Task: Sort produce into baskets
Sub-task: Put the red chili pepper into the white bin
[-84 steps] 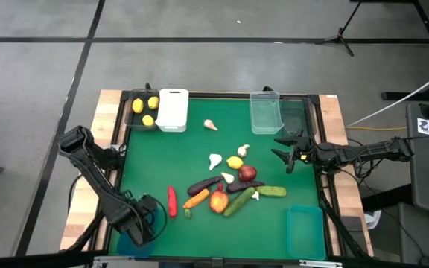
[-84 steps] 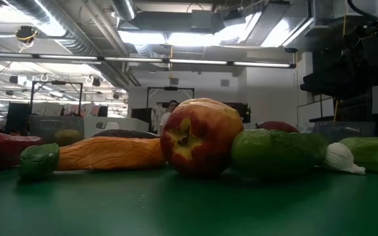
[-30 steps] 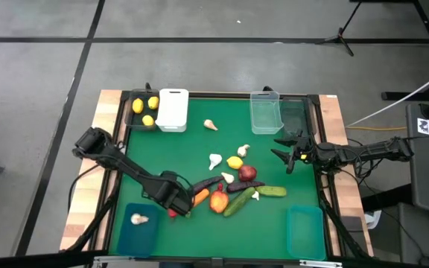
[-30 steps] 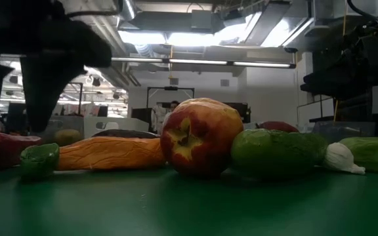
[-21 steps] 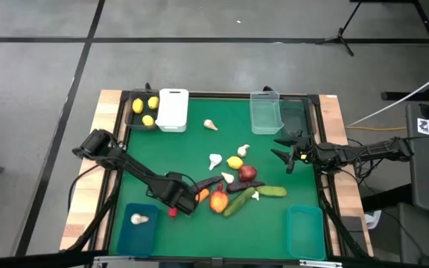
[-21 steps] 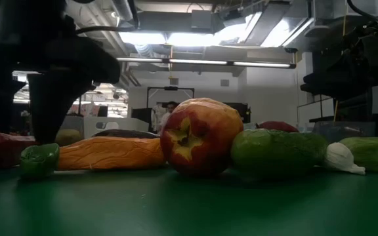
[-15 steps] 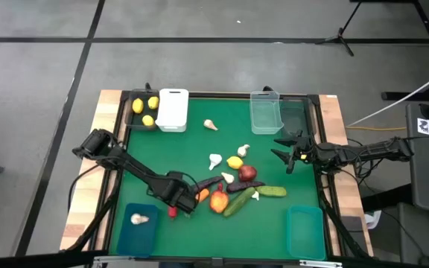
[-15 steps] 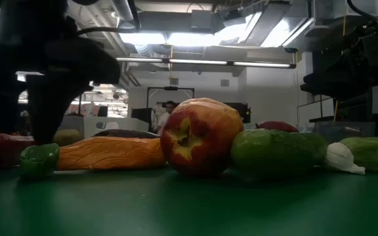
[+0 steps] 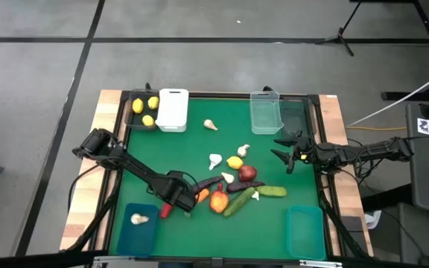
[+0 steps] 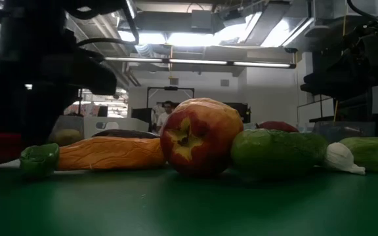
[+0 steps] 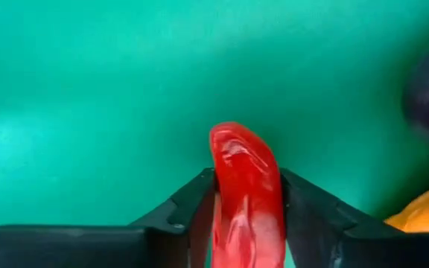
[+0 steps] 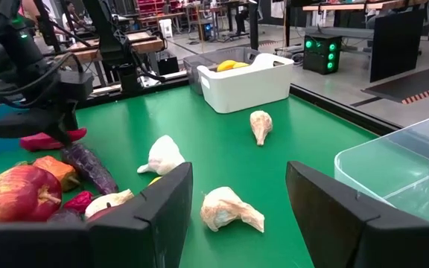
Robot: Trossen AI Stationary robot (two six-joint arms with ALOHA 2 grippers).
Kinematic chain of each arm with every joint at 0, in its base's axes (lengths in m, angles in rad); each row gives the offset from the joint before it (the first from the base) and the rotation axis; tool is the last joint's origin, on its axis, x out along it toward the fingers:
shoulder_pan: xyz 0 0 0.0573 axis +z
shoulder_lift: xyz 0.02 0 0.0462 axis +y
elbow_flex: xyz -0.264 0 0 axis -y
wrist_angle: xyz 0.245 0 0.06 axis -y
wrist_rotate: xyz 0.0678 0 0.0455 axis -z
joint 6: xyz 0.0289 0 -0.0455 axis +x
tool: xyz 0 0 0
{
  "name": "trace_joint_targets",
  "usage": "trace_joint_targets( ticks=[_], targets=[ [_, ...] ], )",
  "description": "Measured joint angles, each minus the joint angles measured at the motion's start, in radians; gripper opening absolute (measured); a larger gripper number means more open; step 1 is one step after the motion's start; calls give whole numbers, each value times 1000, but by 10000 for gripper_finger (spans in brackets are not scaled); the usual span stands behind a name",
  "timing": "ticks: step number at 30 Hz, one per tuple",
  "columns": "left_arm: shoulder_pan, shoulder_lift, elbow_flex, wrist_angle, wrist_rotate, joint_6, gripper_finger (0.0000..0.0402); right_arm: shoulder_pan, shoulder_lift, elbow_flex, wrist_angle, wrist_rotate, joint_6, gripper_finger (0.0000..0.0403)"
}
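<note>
My left gripper (image 9: 176,195) stands over the near left of the green mat, pointing down, shut on the red chili (image 9: 165,211). The chili also shows in the left wrist view (image 11: 243,179) and under the gripper in the right wrist view (image 12: 49,139). Beside it lies the pile: orange carrot (image 9: 198,197), red-yellow fruit (image 9: 218,199), eggplants (image 9: 204,184), cucumbers (image 9: 237,203). My right gripper (image 9: 285,153) waits open at the right edge, level, with nothing between its fingers. My left gripper pinches the chili's two long sides (image 11: 246,205) between its two fingers, from above, lying across it. The chili's near end (image 9: 164,213) sticks out past the fingers; the gripper hides its far part. Whether it rests on the mat or is just clear, I cannot tell.
A black bin with lemons (image 9: 141,112), a white bin (image 9: 173,109), a clear bin (image 9: 266,112) and a dark bin (image 9: 293,115) line the far edge. Teal bins sit near left (image 9: 136,229), holding a garlic, and near right (image 9: 305,232). Loose garlic (image 9: 214,159) and a lemon (image 9: 234,162) lie mid-mat.
My left gripper has sunk over the red chili and shut on it. The chili, which lay straight toward the near edge, now lies slanted, its near end swung toward the table's left edge.
</note>
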Motion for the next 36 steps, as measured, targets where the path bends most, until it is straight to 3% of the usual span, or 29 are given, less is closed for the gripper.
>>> trace_joint_targets(
  ticks=[8,18,26,33,36],
  targets=[
    [53,-42,2,-40,3,128,74,0,0,0,1,0,0,218],
    [177,-80,2,-68,-168,296,72,0,0,0,3,0,0,218],
    [353,-98,19,-63,-460,464,72,0,0,0,3,0,0,218],
    [518,-233,86,-56,-722,657,72,0,0,0,3,0,0,218],
    [602,-302,101,-44,-783,745,76,0,0,0,3,0,0,218]
  ],
)
